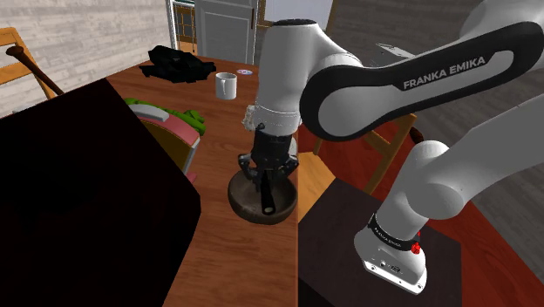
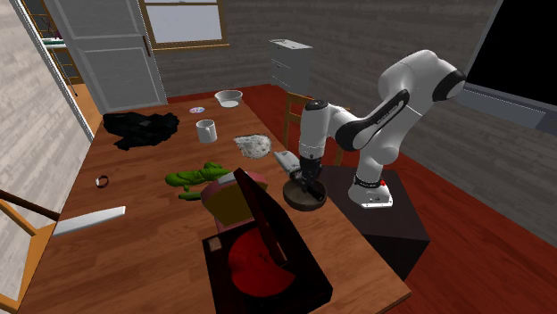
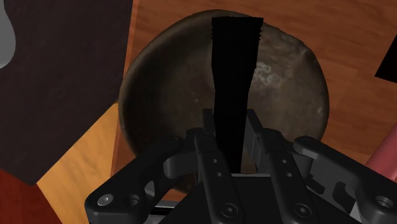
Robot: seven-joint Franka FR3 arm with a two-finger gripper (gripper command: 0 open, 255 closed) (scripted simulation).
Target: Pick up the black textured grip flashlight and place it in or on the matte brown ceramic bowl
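We see the gripper (image 3: 230,127) closed on the black flashlight (image 3: 234,70), its fingers pressing both sides. The flashlight is held slanted in the hollow of the brown bowl (image 3: 289,83), which sits at the wooden bench (image 1: 235,270) edge beside the stand (image 1: 344,231).

The white arm (image 1: 410,83) rises from its base, bends sharply at the elbow and swings across, then the last links drop straight down, wrist vertical. The black hand (image 1: 265,185) points downward. Its two fingers (image 3: 205,137) are drawn in against the sides of a black flashlight (image 3: 234,70) and clasp it between them; the shaft juts out beyond the fingertips, at an angle to the hand.
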